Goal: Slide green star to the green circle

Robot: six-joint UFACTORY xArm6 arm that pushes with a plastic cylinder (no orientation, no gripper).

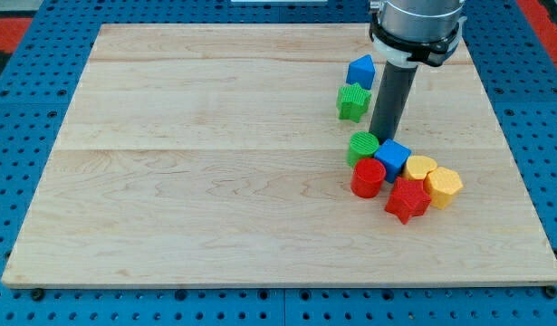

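Tool (379, 136) (tip) is behind green circle's (360, 148) edge.

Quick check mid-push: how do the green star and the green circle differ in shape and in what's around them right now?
The green star has a notched outline; the green circle is a round cylinder. The star stands apart higher in the view, with only the blue block close above it; the circle sits packed against the red cylinder and blue cube. My tip is right beside the circle, not the star. Both are the same green.
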